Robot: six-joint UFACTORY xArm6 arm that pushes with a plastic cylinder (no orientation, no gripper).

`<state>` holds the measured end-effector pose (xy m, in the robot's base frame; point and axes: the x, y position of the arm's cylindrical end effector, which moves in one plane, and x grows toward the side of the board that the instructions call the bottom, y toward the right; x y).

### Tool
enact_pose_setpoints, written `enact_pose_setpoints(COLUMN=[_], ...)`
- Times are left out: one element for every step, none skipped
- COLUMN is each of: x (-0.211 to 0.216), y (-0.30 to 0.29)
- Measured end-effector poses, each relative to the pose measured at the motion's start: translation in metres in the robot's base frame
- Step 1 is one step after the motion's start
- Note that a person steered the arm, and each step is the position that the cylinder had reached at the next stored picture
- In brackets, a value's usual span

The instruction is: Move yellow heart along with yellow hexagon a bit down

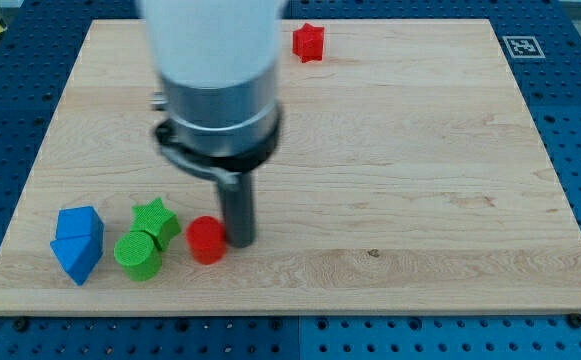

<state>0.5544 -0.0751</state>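
Tip (pixel 238 243), a bare rod with no gripper to open or close, sits touching the red cylinder (pixel 206 240) at lower left of the bench (pixel 420 150), while neither yellow heart nor yellow hexagon shows, perhaps hidden behind the arm, so locating both should come first.

A robotics lab bench was indicated: a wooden board (pixel 420 150) was laid on a blue perforated mounting plate (pixel 580 90), with a fiducial marker (pixel 519 46) fixed well right of the tip.

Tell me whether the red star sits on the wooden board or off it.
On it. The red star rests on the wooden board, just inside its top edge, far from my tip.
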Motion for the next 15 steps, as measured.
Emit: enact_pose_setpoints(x=[0.0, 0.0, 0.0, -0.001, -0.061, -0.127, -0.164, -0.212, -0.253, -0.262, -0.262, -0.262, -0.262, -0.264, -0.266], y=[-0.043, -0.055, -0.042, 0.01, 0.029, 0.034, 0.08, 0.117, 0.111, 0.104, 0.064, 0.032, 0.018, 0.018, 0.018])
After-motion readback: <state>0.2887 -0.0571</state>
